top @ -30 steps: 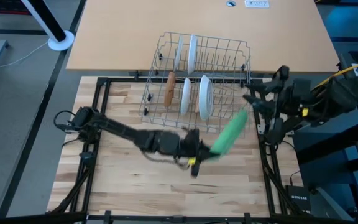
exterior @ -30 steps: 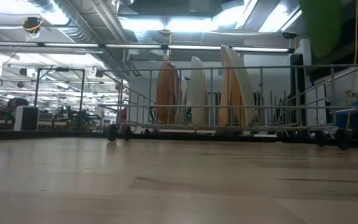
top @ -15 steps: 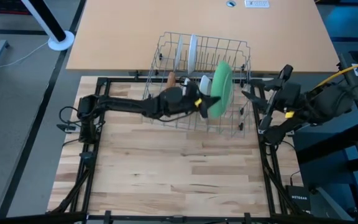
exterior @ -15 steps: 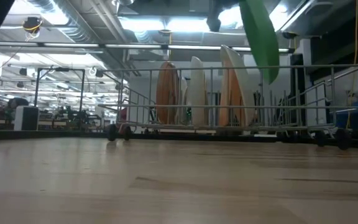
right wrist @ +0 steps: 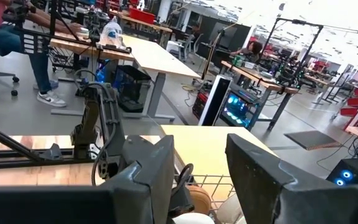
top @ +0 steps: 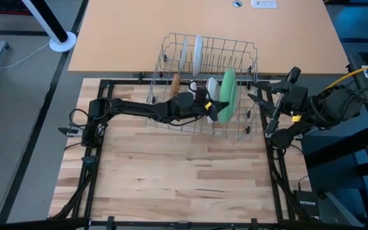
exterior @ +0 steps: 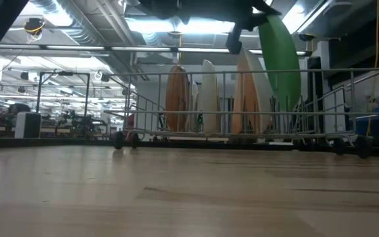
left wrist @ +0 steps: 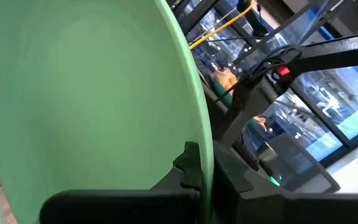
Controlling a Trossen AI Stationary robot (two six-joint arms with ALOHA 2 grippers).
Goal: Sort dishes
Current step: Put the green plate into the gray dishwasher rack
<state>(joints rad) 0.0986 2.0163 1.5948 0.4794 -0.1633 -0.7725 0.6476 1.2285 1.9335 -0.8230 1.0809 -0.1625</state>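
Green plate (top: 228,94) stands on edge in the wire rack (top: 248,67), beside the white plates (top: 197,54) and brown plate (top: 174,81). It looks stiff, smooth and maybe slippery, so the rim is the best place to hold. The left gripper (top: 213,109) pinches that rim. The right gripper (top: 258,99) waits open beside the rack.

We see a light green plate (top: 228,94) in the grey wire rack (top: 248,61). Beside it in the rack stand white plates (top: 198,54) and a brown one (top: 175,80). The rack sits where pale striped wood (top: 171,172) meets a plain tan tabletop (top: 139,32). The arms are black with yellow tags (top: 204,105).
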